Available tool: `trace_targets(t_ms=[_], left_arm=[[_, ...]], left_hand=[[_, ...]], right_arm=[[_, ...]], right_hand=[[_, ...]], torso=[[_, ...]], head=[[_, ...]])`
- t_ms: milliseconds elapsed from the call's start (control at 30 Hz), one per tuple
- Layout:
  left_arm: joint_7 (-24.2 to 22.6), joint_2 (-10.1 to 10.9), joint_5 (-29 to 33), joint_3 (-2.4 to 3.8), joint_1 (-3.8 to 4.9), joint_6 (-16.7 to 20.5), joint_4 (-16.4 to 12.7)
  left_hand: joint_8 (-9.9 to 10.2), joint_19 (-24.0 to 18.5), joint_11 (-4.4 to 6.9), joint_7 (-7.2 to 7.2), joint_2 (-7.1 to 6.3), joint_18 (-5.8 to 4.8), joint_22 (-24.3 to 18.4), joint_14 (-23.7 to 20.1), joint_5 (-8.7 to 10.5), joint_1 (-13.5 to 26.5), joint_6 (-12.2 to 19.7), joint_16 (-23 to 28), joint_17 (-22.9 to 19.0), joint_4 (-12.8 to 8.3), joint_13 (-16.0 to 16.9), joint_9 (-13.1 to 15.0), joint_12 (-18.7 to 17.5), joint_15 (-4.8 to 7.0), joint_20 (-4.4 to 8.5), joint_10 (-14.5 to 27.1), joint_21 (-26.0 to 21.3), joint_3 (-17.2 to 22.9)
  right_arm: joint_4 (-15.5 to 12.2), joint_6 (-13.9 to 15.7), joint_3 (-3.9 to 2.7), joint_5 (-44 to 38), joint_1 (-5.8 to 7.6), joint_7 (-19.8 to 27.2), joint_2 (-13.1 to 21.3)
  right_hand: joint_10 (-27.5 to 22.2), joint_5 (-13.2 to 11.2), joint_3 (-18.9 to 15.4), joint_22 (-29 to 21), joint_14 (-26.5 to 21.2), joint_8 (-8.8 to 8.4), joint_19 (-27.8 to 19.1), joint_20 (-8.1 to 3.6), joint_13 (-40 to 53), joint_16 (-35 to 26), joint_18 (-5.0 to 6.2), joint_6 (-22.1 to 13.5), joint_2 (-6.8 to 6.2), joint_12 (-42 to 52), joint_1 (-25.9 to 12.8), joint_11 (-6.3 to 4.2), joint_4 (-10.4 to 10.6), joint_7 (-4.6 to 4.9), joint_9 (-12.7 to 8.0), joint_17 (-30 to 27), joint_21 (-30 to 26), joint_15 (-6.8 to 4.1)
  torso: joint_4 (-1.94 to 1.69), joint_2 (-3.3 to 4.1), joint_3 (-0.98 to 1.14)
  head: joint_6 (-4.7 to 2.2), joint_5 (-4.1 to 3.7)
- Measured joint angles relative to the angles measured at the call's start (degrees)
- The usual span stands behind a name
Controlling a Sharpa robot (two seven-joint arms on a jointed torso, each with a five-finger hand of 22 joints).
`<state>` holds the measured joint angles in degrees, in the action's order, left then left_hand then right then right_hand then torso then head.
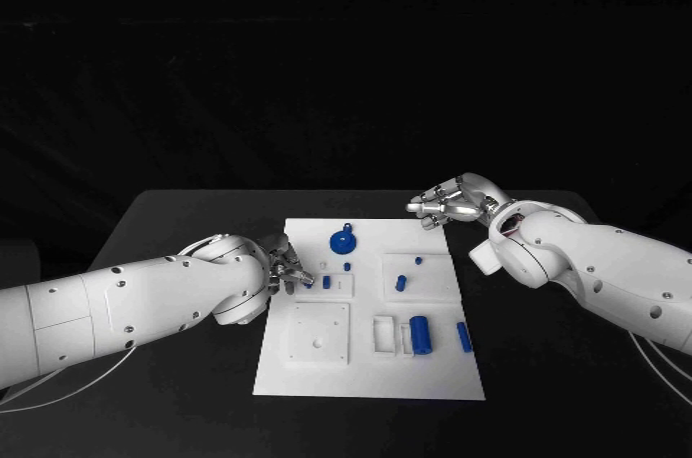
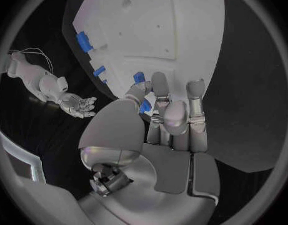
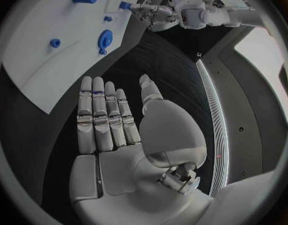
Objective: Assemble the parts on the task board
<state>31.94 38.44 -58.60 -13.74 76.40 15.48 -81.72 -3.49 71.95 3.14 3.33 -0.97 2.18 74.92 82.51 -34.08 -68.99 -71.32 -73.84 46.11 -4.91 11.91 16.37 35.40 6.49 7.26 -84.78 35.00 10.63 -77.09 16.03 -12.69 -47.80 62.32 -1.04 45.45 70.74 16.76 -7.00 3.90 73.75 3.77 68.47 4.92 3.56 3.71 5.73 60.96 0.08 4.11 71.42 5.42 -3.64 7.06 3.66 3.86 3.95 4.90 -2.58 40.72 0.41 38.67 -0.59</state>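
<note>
The white task board [image 1: 368, 373] lies in the middle of the black table. My left hand [image 1: 281, 263] is at the board's left edge. In the left wrist view, the left hand [image 2: 162, 115] pinches a small blue part [image 2: 139, 78] between thumb and finger, just over the board [image 2: 162, 30]. On the board lie a round blue part [image 1: 343, 241], a blue cylinder [image 1: 420, 333], a blue bar [image 1: 464, 336] and several small blue pieces [image 1: 402, 281]. My right hand [image 1: 454, 200] hovers off the board's far right corner. In the right wrist view, the right hand [image 3: 119, 125] is flat with its fingers straight, holding nothing.
A square white recessed block [image 1: 317, 333] sits on the board's near left, and a white holder [image 1: 387, 333] stands next to the cylinder. Bare black table [image 1: 562, 378] surrounds the board on all sides.
</note>
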Motion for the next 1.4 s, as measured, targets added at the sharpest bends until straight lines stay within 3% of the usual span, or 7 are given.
trace_targets(t_ms=[600,1000,1400], left_arm=[[-0.33,0.41,-2.12,0.17,-0.5,0.45,-0.65],[-0.5,0.45,-1.9,0.31,-0.43,-0.71,-0.47],[-0.93,0.28,0.09,0.45,-0.29,-1.78,0.27]], left_hand=[[-0.07,0.0,0.0,0.08,0.22,0.0,-0.01,-0.15,0.23,-0.22,-0.14,-0.23,0.22,0.0,0.31,-0.24,0.0,0.11,0.0,0.0,0.0,0.0],[-0.17,0.0,0.0,0.11,0.23,0.0,-0.01,-0.01,0.44,-0.21,-0.17,-2.22,2.22,0.0,2.41,-0.02,1.55,0.24,0.0,0.0,0.6,0.0],[-0.15,0.0,0.0,0.12,1.27,0.0,-0.02,0.01,1.1,0.86,-0.19,-3.33,3.09,0.18,3.72,0.06,2.33,0.24,0.0,0.0,1.04,0.19]], right_arm=[[0.07,-0.26,0.0,0.09,-0.07,0.01,0.0],[0.18,-0.28,0.0,0.12,-0.23,0.01,-0.04],[0.27,-0.27,0.0,0.13,-0.38,0.03,-0.11]], right_hand=[[0.0,0.1,0.0,0.0,0.02,0.0,0.0,0.0,0.0,0.0,0.0,0.0,0.0,0.0,0.0,0.0,0.0,-0.01,0.0,0.01,0.0,-0.02],[-0.42,0.35,0.0,0.0,-0.33,0.0,-0.2,-0.21,0.0,0.0,0.0,-0.2,0.0,0.0,0.0,0.0,0.0,0.19,0.0,0.01,0.0,-0.04],[-0.42,0.99,0.16,0.01,-0.33,0.0,-0.4,-0.01,0.01,0.0,0.0,-0.2,0.0,0.0,0.0,0.0,0.16,0.19,0.0,0.02,0.0,-0.04]], torso=[[-0.01,-0.02,-0.03],[-0.01,-0.02,0.01],[0.03,-0.01,0.01]], head=[[0.13,0.07],[0.28,0.09],[0.3,0.15]])
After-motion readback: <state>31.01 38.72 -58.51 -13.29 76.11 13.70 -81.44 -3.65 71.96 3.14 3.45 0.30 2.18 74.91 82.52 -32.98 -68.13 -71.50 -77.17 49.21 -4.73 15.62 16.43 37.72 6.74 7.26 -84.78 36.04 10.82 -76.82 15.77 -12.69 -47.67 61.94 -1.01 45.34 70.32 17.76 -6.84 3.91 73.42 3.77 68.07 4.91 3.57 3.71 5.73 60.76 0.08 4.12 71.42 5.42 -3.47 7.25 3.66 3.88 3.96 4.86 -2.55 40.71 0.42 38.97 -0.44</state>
